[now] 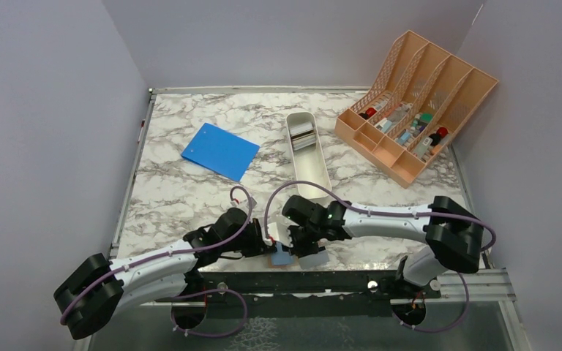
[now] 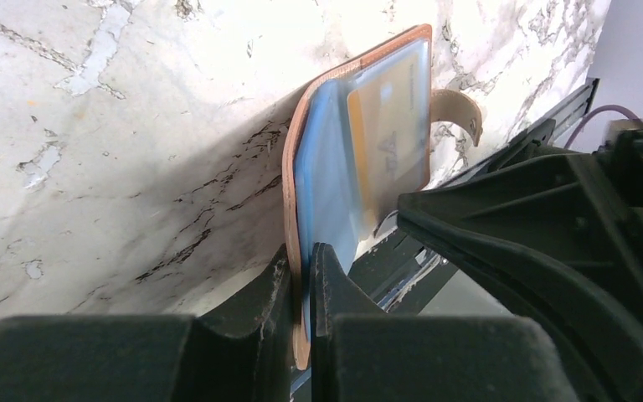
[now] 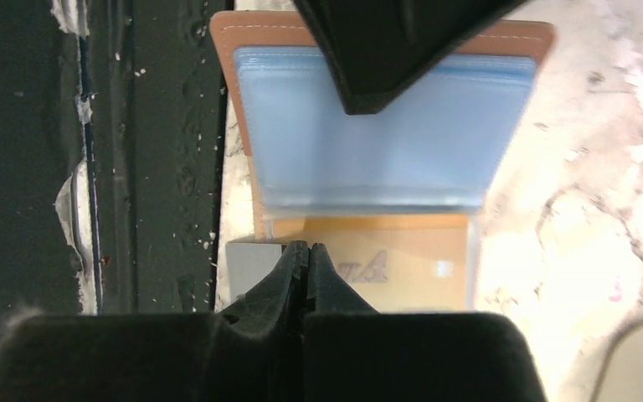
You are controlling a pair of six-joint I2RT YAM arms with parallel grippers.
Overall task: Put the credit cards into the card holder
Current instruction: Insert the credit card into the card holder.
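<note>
The holder point(image 2: 326, 167) is well on the arms' side of the tray point(image 1: 320, 183), at the near edge of the surface point(image 1: 183, 190), between the two arms' tips. It is open, brown outside and pale blue inside, and is raised on edge rather than lying flat. The left fingers point(image 2: 316, 272) are clenched on one rim, with brown cover and blue lining pinched between them. A strap point(image 2: 459, 107) curls out behind the holder's far side.

A gold card point(image 3: 402, 255) sits part-way in a clear pocket of the holder. One end is under the plastic and the other sticks out toward the blue lining. The right fingers point(image 3: 307, 255) are pressed fully together, with their tips at a grey corner beside the pocket. Whether they pinch it or only touch it I cannot tell. The grey corner point(image 3: 247, 261) shows just beside those tips, too little of it to name.

In the tray's far end lies a small stack point(image 1: 304, 135) of silver and dark flat pieces, too small to tell apart. A blue notebook point(image 1: 220, 151) lies flat left of the tray, apart from it. A peach organiser point(image 1: 417, 102) stands right of the tray, with small items in its compartments.
</note>
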